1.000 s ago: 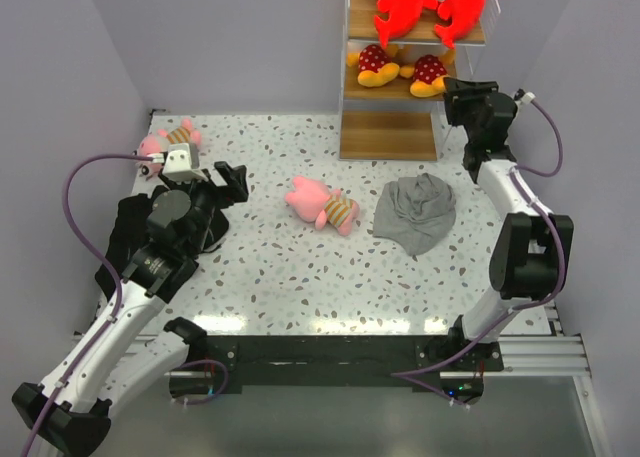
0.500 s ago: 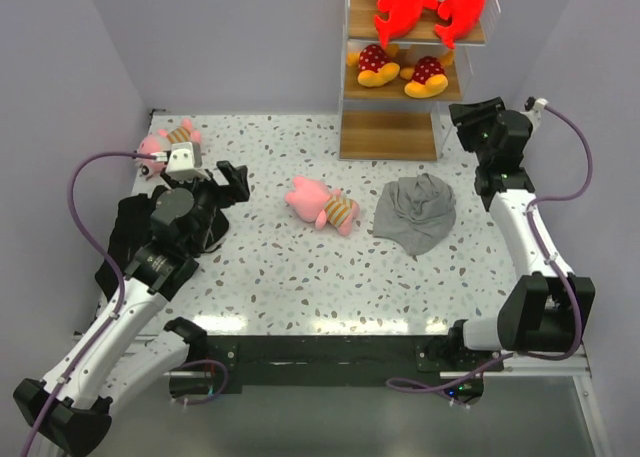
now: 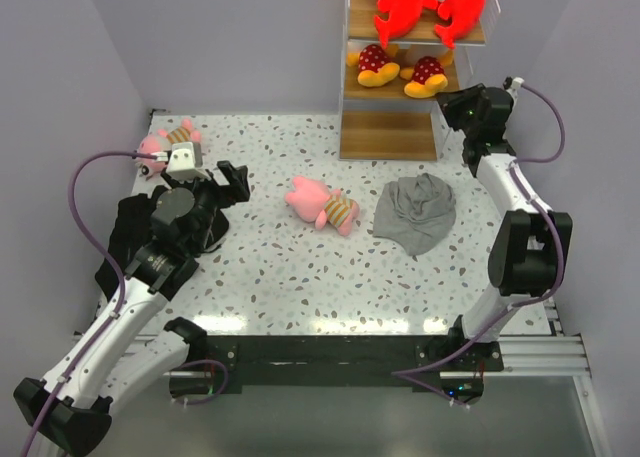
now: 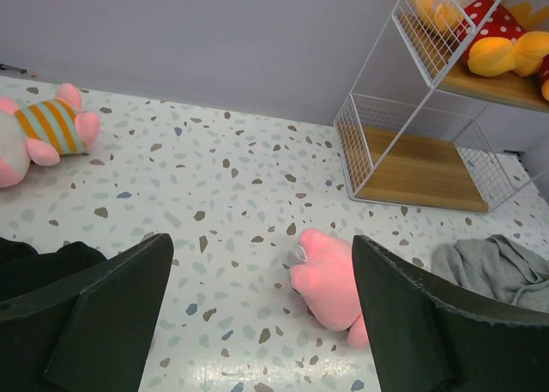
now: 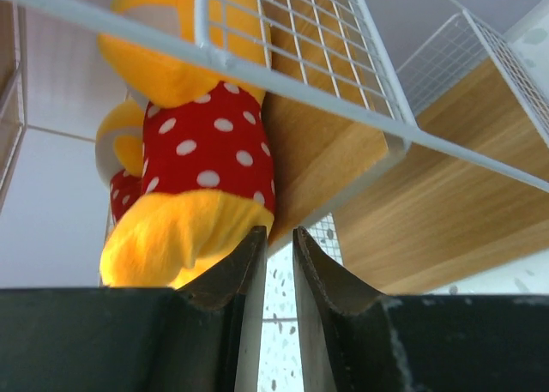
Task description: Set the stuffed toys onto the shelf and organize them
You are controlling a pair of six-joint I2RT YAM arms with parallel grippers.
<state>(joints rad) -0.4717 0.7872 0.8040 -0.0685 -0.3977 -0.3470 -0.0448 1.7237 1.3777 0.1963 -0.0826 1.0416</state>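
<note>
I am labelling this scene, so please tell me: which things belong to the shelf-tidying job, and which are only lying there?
Job:
shelf
red-and-white toys, top board
yellow-orange toys, middle board
pink toy mid-table
pink toy at far left

Lying about:
grey cloth
black cloth

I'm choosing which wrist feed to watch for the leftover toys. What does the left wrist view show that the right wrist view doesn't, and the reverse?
Left wrist only: a pink toy in a striped shirt at the far left, a second pink toy seen between the open jaws of the left gripper, and the grey cloth. Right wrist only: the right gripper, jaws nearly closed and empty, close to the wire frame. Shared: the shelf and a yellow toy with a red dotted top on its middle board.
</note>
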